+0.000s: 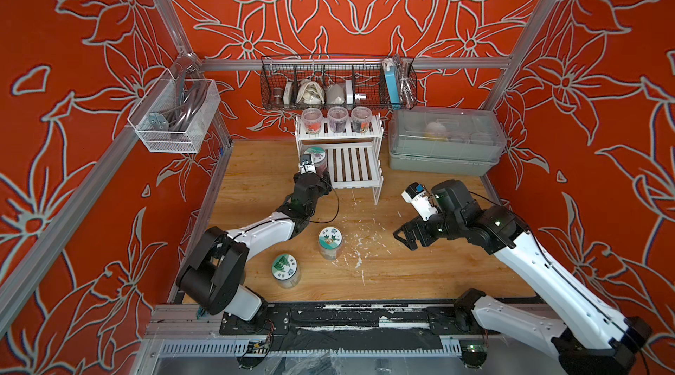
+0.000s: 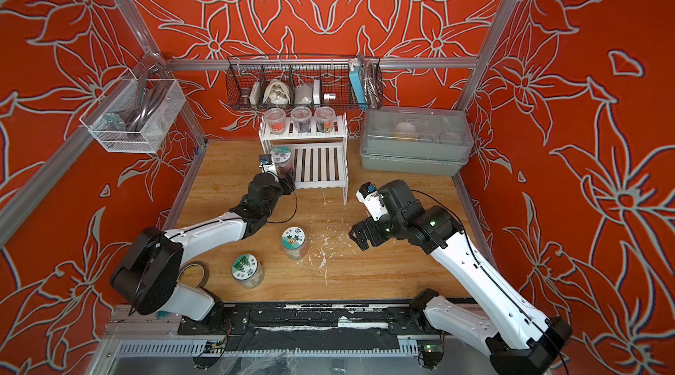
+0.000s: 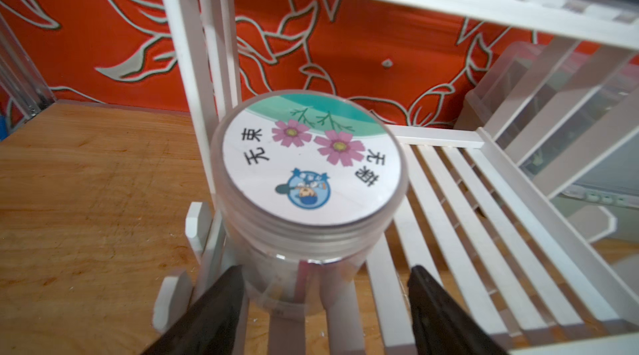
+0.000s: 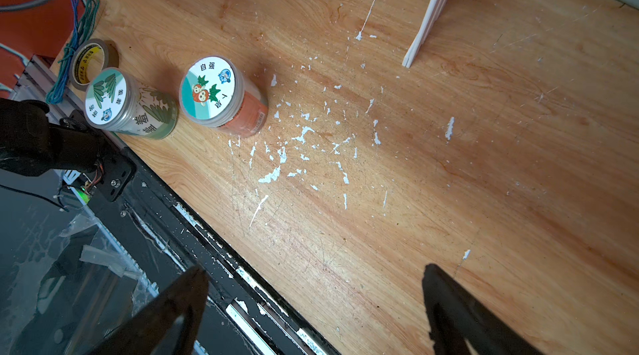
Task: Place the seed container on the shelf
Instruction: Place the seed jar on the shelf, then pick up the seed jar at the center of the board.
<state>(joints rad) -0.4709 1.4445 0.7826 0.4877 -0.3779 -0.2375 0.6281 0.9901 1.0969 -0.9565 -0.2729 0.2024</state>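
The seed container (image 3: 311, 163) is seen standing upright on the lower tier of the white shelf (image 3: 466, 215), at the tier's left end, close against the side rails. It is a clear plastic jar closed by a round screw lid. The lid is covered by a white label with a teal band along one edge, two pink flowers on thin green stems, black Chinese characters on either side, and a small blue cartoon badge. Dark contents can be made out through the wall in both top views (image 1: 316, 159).

The left pincer (image 3: 326, 268) is placed around the lower body of the jar with its jaws apart. A gap is visible between one finger (image 3: 432, 301) and the jar wall. The other finger lies just beside the jar, and whether it touches cannot be told.

The right pincer (image 4: 311, 273) is held wide open above the bare wooden table (image 1: 420, 274), gripping nothing, well apart from the shelf.

Three clear tubs (image 1: 338, 117) are lined up on the upper tier. Two more labelled jars (image 1: 330, 241) are left standing on the table near the front.
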